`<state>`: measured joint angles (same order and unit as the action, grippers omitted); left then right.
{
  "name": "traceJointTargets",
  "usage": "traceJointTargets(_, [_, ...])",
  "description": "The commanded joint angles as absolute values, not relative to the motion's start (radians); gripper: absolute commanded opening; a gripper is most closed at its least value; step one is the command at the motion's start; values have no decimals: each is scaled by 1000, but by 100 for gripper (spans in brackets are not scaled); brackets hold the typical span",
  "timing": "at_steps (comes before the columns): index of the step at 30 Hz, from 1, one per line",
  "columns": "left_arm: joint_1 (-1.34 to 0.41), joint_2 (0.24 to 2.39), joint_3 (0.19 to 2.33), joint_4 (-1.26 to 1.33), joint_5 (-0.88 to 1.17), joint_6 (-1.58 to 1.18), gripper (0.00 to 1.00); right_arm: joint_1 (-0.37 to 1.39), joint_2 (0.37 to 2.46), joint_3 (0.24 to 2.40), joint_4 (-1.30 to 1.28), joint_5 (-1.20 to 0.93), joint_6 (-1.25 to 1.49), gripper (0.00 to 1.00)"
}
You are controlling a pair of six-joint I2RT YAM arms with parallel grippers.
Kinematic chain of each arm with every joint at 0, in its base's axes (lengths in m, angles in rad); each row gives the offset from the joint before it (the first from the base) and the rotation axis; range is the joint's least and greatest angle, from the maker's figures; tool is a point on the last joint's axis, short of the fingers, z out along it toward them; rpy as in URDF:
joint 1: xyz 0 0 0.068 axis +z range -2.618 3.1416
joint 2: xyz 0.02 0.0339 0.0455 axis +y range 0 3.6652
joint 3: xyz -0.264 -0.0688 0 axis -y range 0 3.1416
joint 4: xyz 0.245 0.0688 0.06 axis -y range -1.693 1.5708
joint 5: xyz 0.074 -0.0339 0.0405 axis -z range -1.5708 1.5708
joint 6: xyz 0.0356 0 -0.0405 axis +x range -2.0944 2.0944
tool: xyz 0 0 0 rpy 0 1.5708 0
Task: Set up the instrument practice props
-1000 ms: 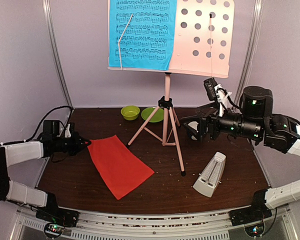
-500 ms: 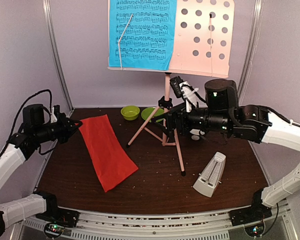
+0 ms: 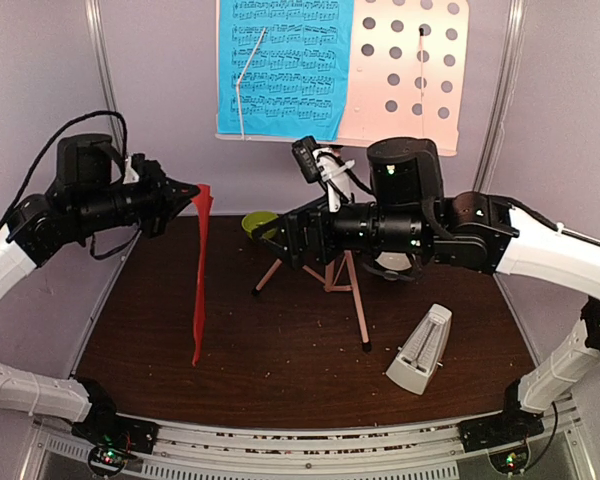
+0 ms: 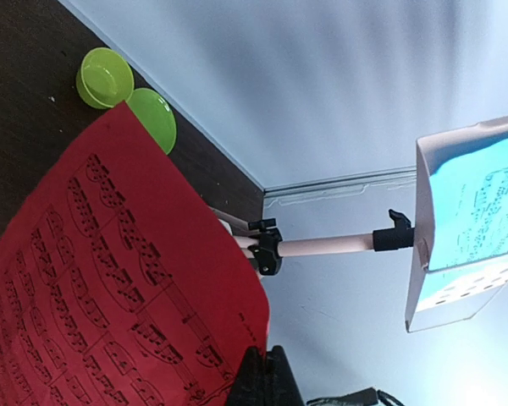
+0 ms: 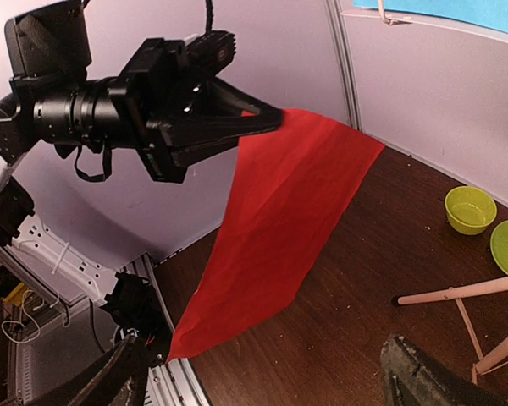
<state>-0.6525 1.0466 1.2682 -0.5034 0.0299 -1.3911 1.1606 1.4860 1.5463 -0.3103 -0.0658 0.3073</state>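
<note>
- Between the pressed-together fingertips of the left pincer (image 3: 187, 190) hangs the red sheet (image 3: 199, 275), pinched by a top corner and lifted off the table (image 3: 280, 350).
- Up and to the right of that pincer, the blue sheet (image 3: 285, 70) sits on the left half of the music stand (image 3: 405, 70); that part looks done.
- Beside it, the desk's right half is bare, so the red sheet probably goes there.
- Spread wide and holding nothing, the right pincer (image 3: 280, 238) faces the red sheet, near it but apart.
- Below and to the right of the right pincer, well apart from both, the metronome (image 3: 420, 350) stands on the table.
- Whether its cover needs handling I cannot tell.
</note>
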Motion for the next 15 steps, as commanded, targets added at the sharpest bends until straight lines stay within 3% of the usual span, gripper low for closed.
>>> traceJointTargets(1, [-764,1234,1481,-690,-171,-1485,0,1176,1491,1586,-349,-72,336,96])
traceJointTargets(5, [-852,1328,1552,-707,-280,-1588,0,1178,1511,1583,-391,-56,345,96])
traceJointTargets(15, [-909,1473,1654,-718,-295,-1643,0,1171,1536,1505,-345,-4,413,95])
